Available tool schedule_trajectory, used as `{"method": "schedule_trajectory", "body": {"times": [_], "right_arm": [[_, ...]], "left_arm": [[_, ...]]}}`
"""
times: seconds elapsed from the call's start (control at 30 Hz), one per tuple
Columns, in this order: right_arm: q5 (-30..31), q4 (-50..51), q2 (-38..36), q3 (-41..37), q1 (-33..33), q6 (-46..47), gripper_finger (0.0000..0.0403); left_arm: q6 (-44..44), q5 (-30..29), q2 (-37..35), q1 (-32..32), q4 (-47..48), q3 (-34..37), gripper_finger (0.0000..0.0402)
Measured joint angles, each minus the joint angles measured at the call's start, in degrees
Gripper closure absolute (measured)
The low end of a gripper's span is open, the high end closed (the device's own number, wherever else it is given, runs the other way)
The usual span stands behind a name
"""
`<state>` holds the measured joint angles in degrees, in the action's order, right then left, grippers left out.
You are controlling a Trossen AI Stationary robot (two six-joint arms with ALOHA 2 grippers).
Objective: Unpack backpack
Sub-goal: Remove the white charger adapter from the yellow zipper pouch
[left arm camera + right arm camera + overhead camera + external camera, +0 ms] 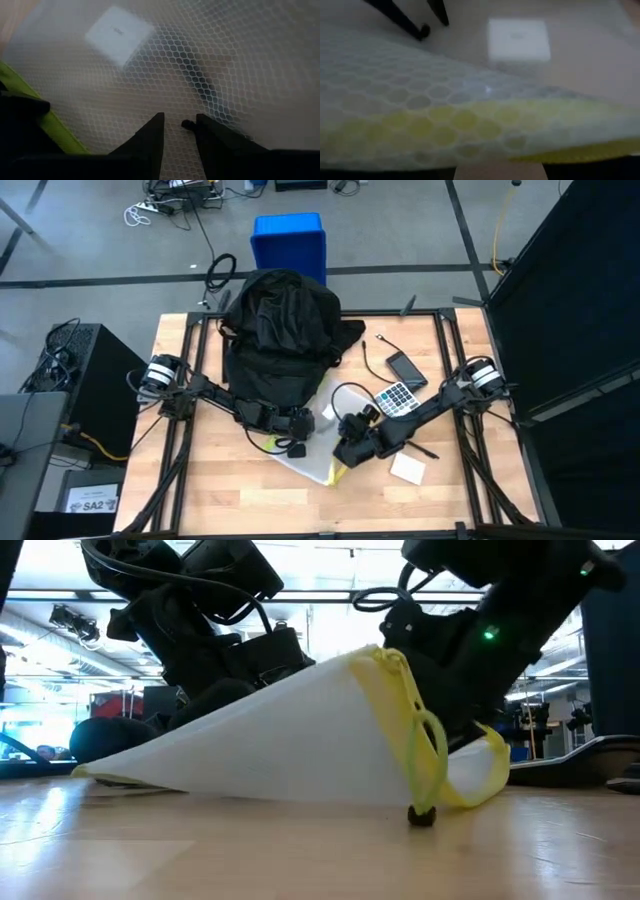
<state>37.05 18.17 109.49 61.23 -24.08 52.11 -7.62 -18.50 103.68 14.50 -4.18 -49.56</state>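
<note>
Overhead, table-level, two close wrist views

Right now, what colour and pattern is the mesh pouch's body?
The mesh pouch is white with a honeycomb pattern and yellow-green trim, clearest in the left wrist view.

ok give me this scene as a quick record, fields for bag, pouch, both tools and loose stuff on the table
backpack: black backpack, far side of table
pouch: white mesh pouch with yellow zip, one edge lifted off table
left tool: left tool part open over the mesh
right tool: right tool at the pouch's yellow edge, grip unclear
loose items: calculator, phone, white pad
behind table: blue bin
</note>
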Motion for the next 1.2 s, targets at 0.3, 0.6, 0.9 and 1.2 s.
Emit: {"method": "schedule_trajectory", "body": {"times": [0.3, 0.6, 0.9, 1.2], "right_arm": [[1.3, -5.3, 0.0, 0.0, 2.2, -6.2, 0.0152], [2.1, -12.2, 0.0, -3.1, 6.3, -8.9, 0.0117], [-8.0, -28.6, 0.1, -9.7, 10.7, -18.3, 0.015], [-10.0, -30.6, 0.1, -10.3, 10.3, -22.4, 0.0367]], "left_arm": [[0.9, 0.0, 0.0, 0.0, -0.4, 0.0, 0.0314], [1.5, 1.0, 0.0, 0.0, -0.7, 0.0, 0.0314], [1.6, 1.8, 0.0, 0.0, -0.9, 0.0, 0.0315], [1.6, 1.8, 0.0, 0.0, -0.8, 0.0, 0.0315]]}}
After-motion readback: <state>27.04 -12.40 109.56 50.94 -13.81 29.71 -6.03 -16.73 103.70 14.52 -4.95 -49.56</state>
